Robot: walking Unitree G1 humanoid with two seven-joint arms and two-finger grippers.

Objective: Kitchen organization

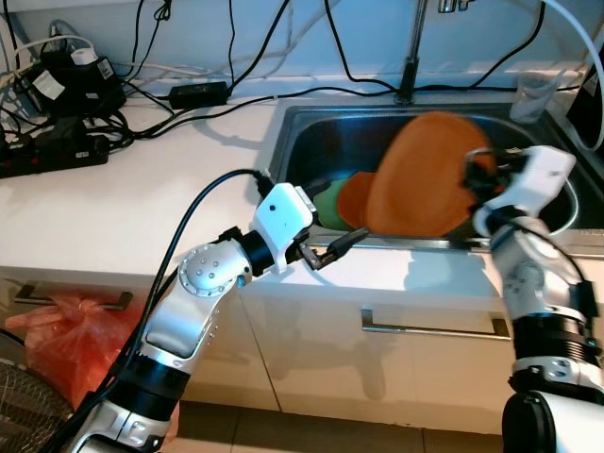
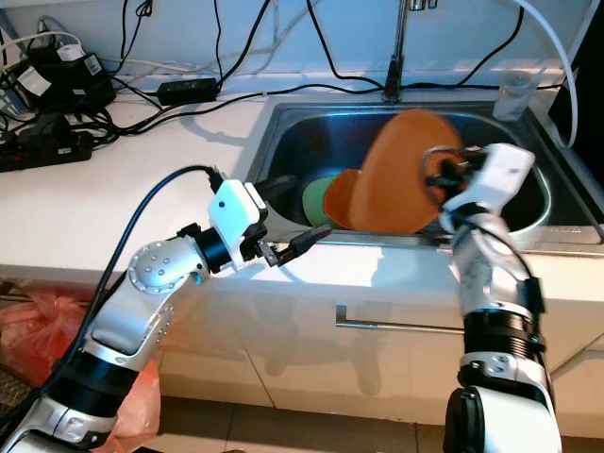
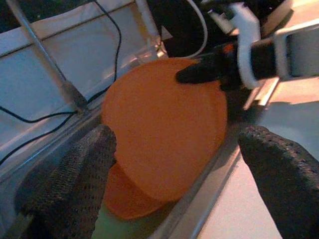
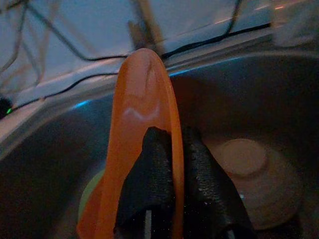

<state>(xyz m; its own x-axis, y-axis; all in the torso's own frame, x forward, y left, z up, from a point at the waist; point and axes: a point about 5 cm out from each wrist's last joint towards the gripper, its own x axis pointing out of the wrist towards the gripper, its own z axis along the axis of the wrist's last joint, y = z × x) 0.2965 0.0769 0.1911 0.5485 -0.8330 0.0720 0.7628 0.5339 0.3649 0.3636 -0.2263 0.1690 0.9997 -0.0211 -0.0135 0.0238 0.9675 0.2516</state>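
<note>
Right tool (image 4: 172, 164) pinches orange plate (image 1: 420, 175) (round, held on edge) above sink (image 1: 321, 123).

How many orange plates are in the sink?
2. One large orange plate is held upright by the right gripper over the sink; a smaller orange plate sits below it. More may be hidden behind.
</note>
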